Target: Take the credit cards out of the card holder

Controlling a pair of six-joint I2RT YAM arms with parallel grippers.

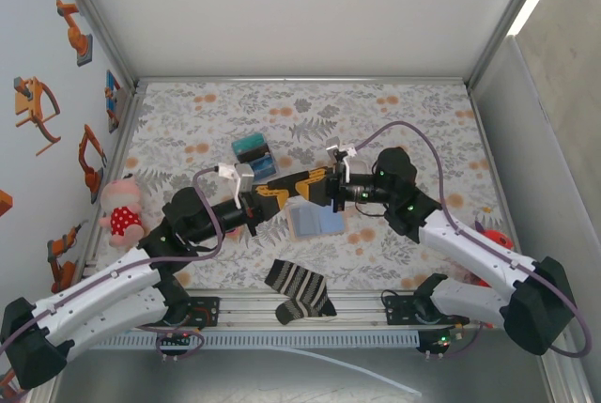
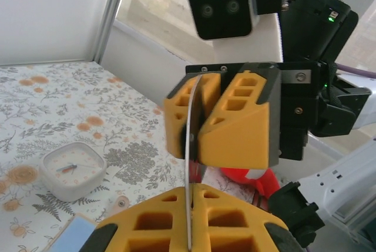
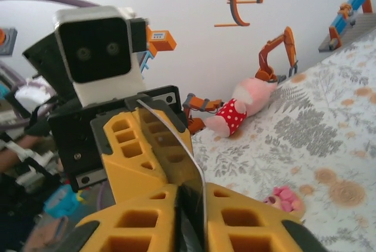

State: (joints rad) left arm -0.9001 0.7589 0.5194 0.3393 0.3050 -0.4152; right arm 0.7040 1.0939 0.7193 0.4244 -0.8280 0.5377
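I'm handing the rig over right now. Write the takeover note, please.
Left gripper: shut on a card, held in the air.
Right gripper: closing on the same card from the opposite side.
Holder: flat on the table below them, blue-grey side up.
Done: one card looks out.
Left: one gripper releases, card gets set down. Cannot tell whether more cards remain inside.

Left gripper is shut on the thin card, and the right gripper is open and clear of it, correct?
Not quite. The right gripper is not clear: it is still closing on the thin card, opposite the left gripper. The left wrist view shows the right gripper's fingers around it, with a gap left.
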